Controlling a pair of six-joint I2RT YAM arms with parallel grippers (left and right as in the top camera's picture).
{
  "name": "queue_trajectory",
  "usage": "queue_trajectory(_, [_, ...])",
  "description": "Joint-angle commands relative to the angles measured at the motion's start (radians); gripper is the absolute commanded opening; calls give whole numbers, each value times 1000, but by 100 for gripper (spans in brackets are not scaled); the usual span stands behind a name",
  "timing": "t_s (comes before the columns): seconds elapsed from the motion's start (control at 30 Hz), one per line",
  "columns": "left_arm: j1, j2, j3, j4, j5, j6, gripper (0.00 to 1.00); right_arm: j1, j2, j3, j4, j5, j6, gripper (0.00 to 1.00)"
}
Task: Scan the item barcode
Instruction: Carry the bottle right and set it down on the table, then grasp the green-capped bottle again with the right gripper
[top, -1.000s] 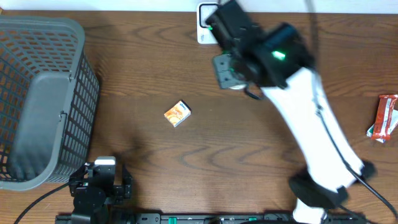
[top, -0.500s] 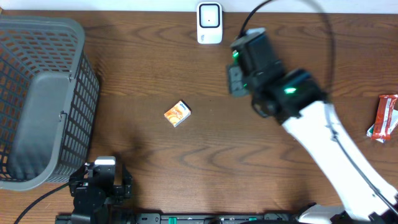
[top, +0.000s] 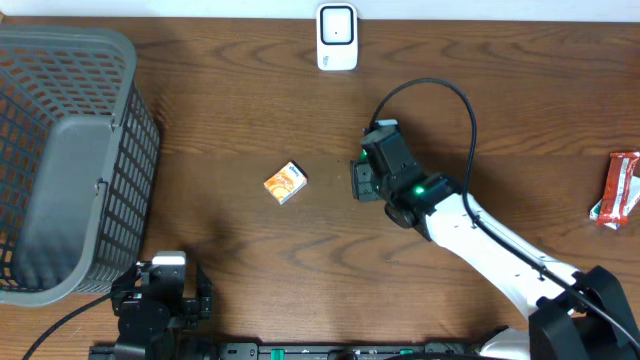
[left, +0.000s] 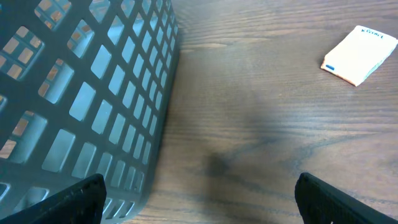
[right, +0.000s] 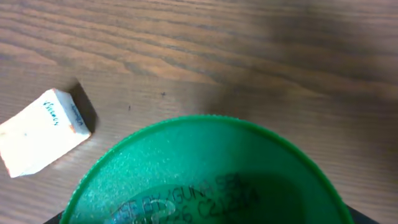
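A second ago my right pincer (top: 378, 168) hung right over the scanner (top: 337, 37) at the far edge of the table (top: 230, 90). Now it has drawn back toward the middle of the table, and the scanner stands clear, well beyond it. Its grip has not changed: the jaws are partly closed around the green round item (right: 205, 177), which fills the lower half of my right wrist view, with some printed characters on its face. So the thing to be scanned is in my right pincer, away from the scanner.

The small orange box (top: 286, 183) has not moved. It lies flat on the wood, near my right pincer and on its left, apart from it. The red packet (top: 621, 188) also lies as it did, far off on the right pincer's other side, at the table edge.

My left pincer (top: 160, 298) has stayed at the near edge, its jaws spread wide with nothing between them.

The grey basket (top: 120, 130) stands just beside my left pincer, ahead and to its left. Its lattice wall is close in my left wrist view, and through the open top I see its grey floor.
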Motion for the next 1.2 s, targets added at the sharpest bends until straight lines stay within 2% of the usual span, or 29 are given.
queue_trajectory(0.0, [4, -3, 2, 0, -2, -13, 95, 8, 34, -27, 51, 3, 50, 49])
queue_trajectory(0.13, [4, -3, 2, 0, -2, -13, 95, 8, 64, -27, 50, 2, 50, 57])
queue_trajectory(0.4, [4, -3, 2, 0, -2, -13, 95, 8, 69, -27, 4, -3, 50, 60])
queue_trajectory(0.53, [4, -3, 2, 0, -2, -13, 95, 8, 71, -28, -3, 3, 50, 70])
queue_trajectory(0.77, [4, -3, 2, 0, -2, -13, 95, 8, 75, -30, 25, 30, 50, 70])
queue_trajectory(0.87, [4, -3, 2, 0, -2, -13, 95, 8, 71, -14, 28, 30, 49, 74])
queue_trajectory(0.9, [4, -3, 2, 0, -2, -13, 95, 8, 61, 10, -5, 29, 49, 75])
queue_trajectory(0.97, [4, -3, 2, 0, -2, -13, 95, 6, 38, 100, -131, 30, 48, 93])
queue_trajectory(1.0, [4, -3, 2, 0, -2, -13, 95, 4, 34, 143, -189, 30, 47, 98])
queue_trajectory(1.1, [4, -3, 2, 0, -2, -13, 95, -29, 49, 386, -496, -18, 44, 99])
queue_trajectory(1.17, [4, -3, 2, 0, -2, -13, 95, -54, 75, 527, -643, -56, 32, 99])
